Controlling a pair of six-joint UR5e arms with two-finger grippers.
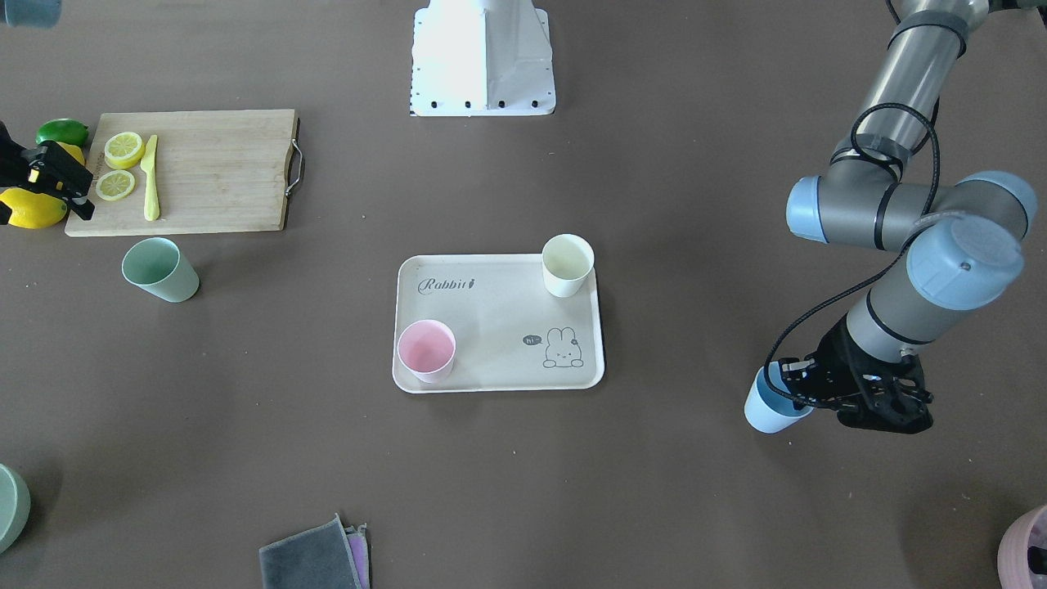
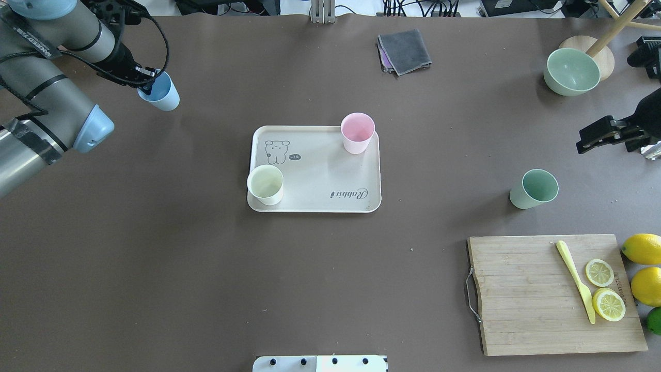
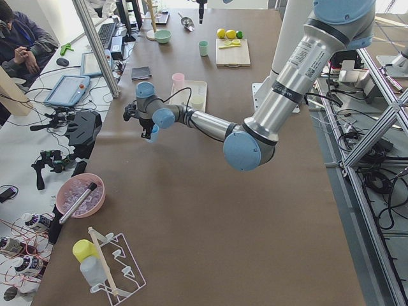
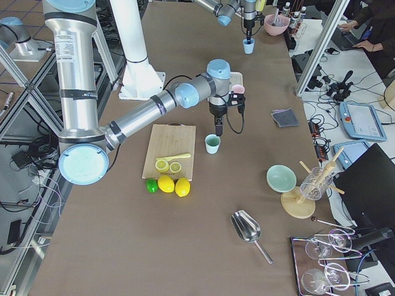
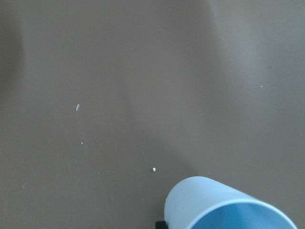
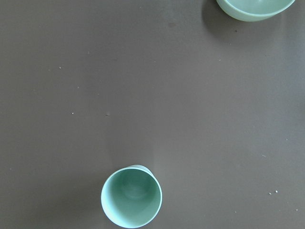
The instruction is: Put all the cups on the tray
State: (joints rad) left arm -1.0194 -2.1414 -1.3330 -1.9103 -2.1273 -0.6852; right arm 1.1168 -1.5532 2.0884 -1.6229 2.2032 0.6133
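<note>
Blue cup (image 2: 161, 94) far left, off the tray (image 2: 320, 170), left gripper (image 2: 144, 81) pinching its rim. White cup (image 2: 265, 185) and pink cup (image 2: 357, 133) on opposite tray corners. Green cup (image 2: 534, 189) right, on bare table. Only the right wrist view looks straight into it: upright, mouth up, axis vertical. Right gripper (image 1: 88, 195) looks spread.

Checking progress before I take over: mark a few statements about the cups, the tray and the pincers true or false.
1. The pink cup stands on the tray. True.
2. The cream cup stands off the tray. False: it stands on a corner of the tray.
3. The left pincer holds the blue cup, away from the tray. True.
4. The green cup lies on its side. False: it stands upright on the table, beside the cutting board.
</note>
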